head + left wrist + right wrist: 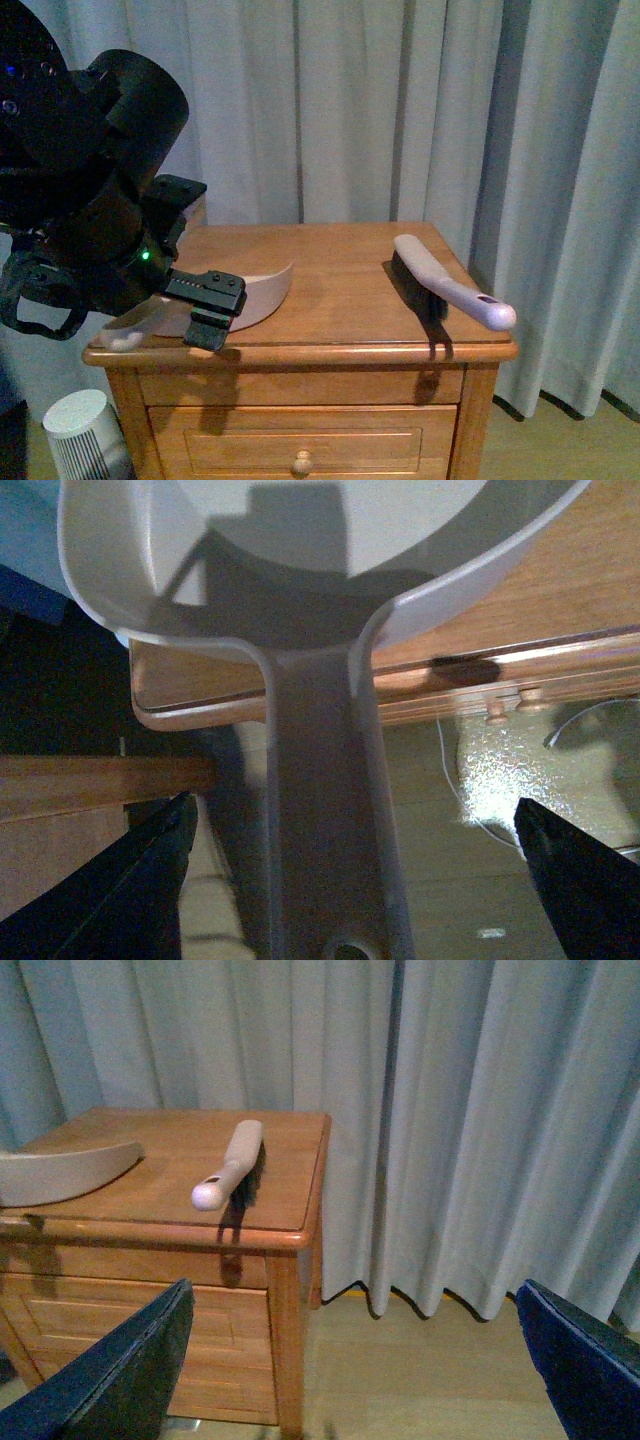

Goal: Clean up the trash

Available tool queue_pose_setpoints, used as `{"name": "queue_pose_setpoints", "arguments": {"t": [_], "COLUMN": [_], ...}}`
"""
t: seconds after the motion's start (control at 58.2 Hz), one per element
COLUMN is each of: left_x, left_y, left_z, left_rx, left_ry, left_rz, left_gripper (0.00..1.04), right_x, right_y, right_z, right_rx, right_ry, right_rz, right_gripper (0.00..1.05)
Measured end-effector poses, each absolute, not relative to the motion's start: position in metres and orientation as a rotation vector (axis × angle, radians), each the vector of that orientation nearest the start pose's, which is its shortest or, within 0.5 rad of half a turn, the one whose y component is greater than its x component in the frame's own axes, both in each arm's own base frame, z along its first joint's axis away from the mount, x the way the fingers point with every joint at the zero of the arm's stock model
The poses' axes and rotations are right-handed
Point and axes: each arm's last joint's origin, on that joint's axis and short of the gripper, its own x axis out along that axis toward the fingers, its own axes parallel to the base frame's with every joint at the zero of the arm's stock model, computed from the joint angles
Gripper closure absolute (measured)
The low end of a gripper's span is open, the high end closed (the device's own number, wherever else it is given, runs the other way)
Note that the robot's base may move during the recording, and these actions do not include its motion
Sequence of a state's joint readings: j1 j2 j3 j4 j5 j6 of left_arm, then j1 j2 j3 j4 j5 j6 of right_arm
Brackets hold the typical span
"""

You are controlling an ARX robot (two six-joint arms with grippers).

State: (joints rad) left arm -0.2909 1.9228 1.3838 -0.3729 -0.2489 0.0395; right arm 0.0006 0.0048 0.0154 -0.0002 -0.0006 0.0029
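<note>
Grasp step: left end effector (352, 815) spread astride dustpan (262, 292) handle (320, 780) at counter (340, 290) edge; next, close on it. Right end effector (355, 1298) spread, well off brush (440, 280). No trash visible in any view.

The trash cannot be made out in any view; possibly it is hidden behind the raised wall of the dustpan (265, 290).
</note>
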Motion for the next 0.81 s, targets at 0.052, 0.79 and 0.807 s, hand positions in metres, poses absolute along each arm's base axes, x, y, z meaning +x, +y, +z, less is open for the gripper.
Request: {"name": "queue_pose_setpoints", "arguments": {"t": [0.052,0.79,0.807], "left_x": [0.396,0.399,0.399], "left_y": [-0.109,-0.098,-0.098], "left_z": [0.198,0.180,0.180], "left_rx": [0.278,0.308,0.307], "left_ry": [0.884,0.868,0.868], "left_rz": [-0.056,-0.045,-0.049], "left_gripper": [0.08,0.56,0.59], "right_x": [0.097,0.097,0.097], "right_y": [0.000,0.000,0.000], "right_z": [0.168,0.168,0.168], "right_rx": [0.003,0.003,0.003], "right_ry": [-0.010,-0.010,-0.010], "right_rz": [0.001,0.001,0.001], "right_gripper": [0.07,0.07,0.07]}}
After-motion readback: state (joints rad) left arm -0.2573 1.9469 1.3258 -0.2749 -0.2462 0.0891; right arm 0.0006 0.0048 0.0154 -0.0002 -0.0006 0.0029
